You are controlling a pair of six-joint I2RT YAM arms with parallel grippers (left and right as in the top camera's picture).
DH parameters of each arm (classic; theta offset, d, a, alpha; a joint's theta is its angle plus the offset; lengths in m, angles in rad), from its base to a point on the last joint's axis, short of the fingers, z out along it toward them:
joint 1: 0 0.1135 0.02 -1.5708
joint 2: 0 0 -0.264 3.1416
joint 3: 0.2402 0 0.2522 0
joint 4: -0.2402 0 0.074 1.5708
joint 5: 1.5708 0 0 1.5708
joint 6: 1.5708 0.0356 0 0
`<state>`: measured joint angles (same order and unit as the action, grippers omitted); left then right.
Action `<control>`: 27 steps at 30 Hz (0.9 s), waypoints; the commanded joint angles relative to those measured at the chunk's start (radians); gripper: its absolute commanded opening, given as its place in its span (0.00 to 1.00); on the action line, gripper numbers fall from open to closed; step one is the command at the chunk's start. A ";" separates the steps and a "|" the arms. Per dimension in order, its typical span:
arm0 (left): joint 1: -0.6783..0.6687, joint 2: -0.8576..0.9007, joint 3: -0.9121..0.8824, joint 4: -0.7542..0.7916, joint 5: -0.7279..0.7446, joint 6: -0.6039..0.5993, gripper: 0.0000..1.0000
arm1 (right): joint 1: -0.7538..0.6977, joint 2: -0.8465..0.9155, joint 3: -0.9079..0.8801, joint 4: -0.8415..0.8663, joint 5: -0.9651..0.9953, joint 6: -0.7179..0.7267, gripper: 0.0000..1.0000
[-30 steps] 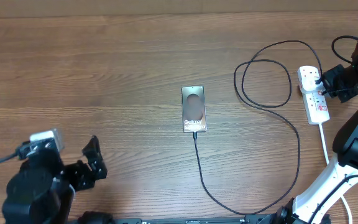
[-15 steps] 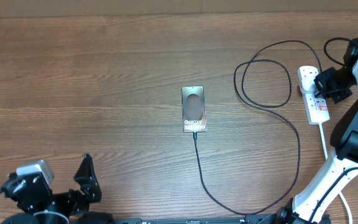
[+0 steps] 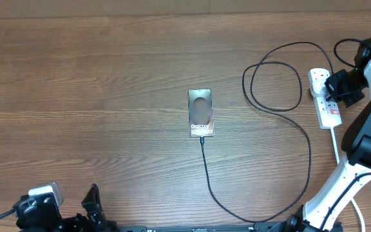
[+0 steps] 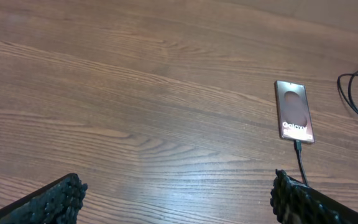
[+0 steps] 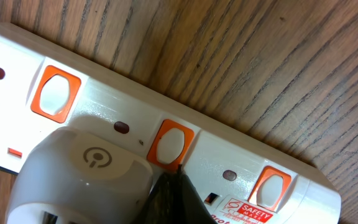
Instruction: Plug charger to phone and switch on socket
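**Right gripper.** In the wrist view we see the right gripper (image 5: 171, 190) as a single dark wedge, its two fingers brought together with nothing between them. The tip touches the lower edge of the middle orange switch (image 5: 171, 144) on the socket (image 5: 229, 149). Directly left of the tip, a pale rounded adapter (image 5: 86, 171) sits on the socket and carries a moulded power symbol. From overhead, the gripper lies across the upper half of the socket (image 3: 330, 111), and the socket's white cord runs away below it.

**Left gripper.** The left gripper (image 4: 176, 202) stands wide apart, with one textured fingertip (image 4: 58, 198) at each lower corner of its wrist view. It holds nothing and touches nothing. The phone (image 4: 294, 111) lies flat on the tabletop (image 3: 95, 96), ahead of this gripper and to its right, well apart from it. The connector tip of the charger (image 4: 301, 163) meets the phone edge nearest the gripper. From there the thin black cable (image 3: 209, 177) sweeps round toward the right gripper and loops beside the socket.

**Legible markings.**
- Phone (image 3: 200, 113): we read "Galaxy" in white. The second line is too small to confirm.
- Socket, right of the right gripper tip: a red-and-white label reading "SAFETY". The rest is cut off.
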<state>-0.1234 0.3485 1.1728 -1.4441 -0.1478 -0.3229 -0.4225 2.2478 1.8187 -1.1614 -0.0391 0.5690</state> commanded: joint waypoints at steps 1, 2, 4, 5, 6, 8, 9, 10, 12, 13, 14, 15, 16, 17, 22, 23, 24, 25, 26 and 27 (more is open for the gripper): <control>0.006 -0.023 -0.002 0.001 -0.012 -0.014 1.00 | 0.040 0.063 0.004 0.033 -0.056 -0.024 0.04; 0.006 -0.024 -0.002 0.001 -0.012 -0.014 1.00 | 0.038 0.063 0.004 0.032 -0.055 -0.024 0.04; 0.006 -0.024 -0.002 0.001 -0.012 -0.014 1.00 | 0.034 0.063 0.004 0.031 -0.055 -0.024 0.04; 0.006 -0.024 -0.002 0.001 -0.012 -0.014 1.00 | 0.032 0.063 0.004 0.031 -0.055 -0.024 0.04; 0.006 -0.024 -0.002 0.001 -0.012 -0.014 1.00 | 0.032 0.063 0.004 0.030 -0.055 -0.024 0.04; 0.006 -0.024 -0.002 0.001 -0.012 -0.014 1.00 | 0.032 0.063 0.004 0.030 -0.056 -0.024 0.04; 0.006 -0.024 -0.002 0.001 -0.012 -0.014 1.00 | 0.032 0.063 0.004 0.031 -0.055 -0.024 0.04; 0.006 -0.025 -0.002 0.001 -0.012 -0.014 1.00 | 0.032 0.063 0.004 0.031 -0.055 -0.024 0.04; 0.006 -0.025 -0.002 0.001 -0.012 -0.014 1.00 | 0.032 0.063 0.004 0.031 -0.056 -0.020 0.04; 0.006 -0.025 -0.002 0.001 -0.012 -0.014 1.00 | 0.032 0.063 0.004 0.031 -0.057 -0.019 0.04; 0.006 -0.025 -0.002 0.001 -0.012 -0.014 1.00 | 0.032 0.063 0.004 0.030 -0.060 -0.019 0.04; 0.006 -0.025 -0.002 0.001 -0.012 -0.014 1.00 | 0.032 0.063 0.004 0.030 -0.065 -0.020 0.04; 0.006 -0.026 -0.002 0.001 -0.012 -0.014 1.00 | 0.032 0.063 0.004 0.028 -0.074 -0.019 0.04; 0.007 -0.028 -0.002 0.001 -0.012 -0.015 1.00 | 0.032 0.063 0.004 0.028 -0.080 -0.020 0.04; 0.027 -0.073 -0.002 0.001 -0.011 -0.015 1.00 | 0.032 0.063 0.004 0.031 -0.116 -0.020 0.04; 0.035 -0.086 -0.002 0.001 -0.011 -0.015 1.00 | 0.032 0.063 0.004 0.030 -0.120 -0.021 0.04; 0.047 -0.103 -0.002 0.002 -0.011 -0.015 1.00 | 0.032 0.063 0.004 0.029 -0.120 -0.020 0.04; 0.059 -0.122 -0.002 0.002 -0.011 -0.015 1.00 | 0.032 0.063 0.004 0.028 -0.120 -0.020 0.04; 0.069 -0.137 -0.002 0.002 -0.011 -0.015 1.00 | 0.032 0.063 0.004 0.027 -0.120 -0.020 0.04; 0.082 -0.156 -0.002 0.002 -0.011 -0.015 1.00 | 0.032 0.063 0.004 0.027 -0.120 -0.020 0.04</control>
<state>-0.0761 0.2508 1.1728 -1.4441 -0.1478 -0.3229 -0.4244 2.2478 1.8187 -1.1614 -0.0463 0.5682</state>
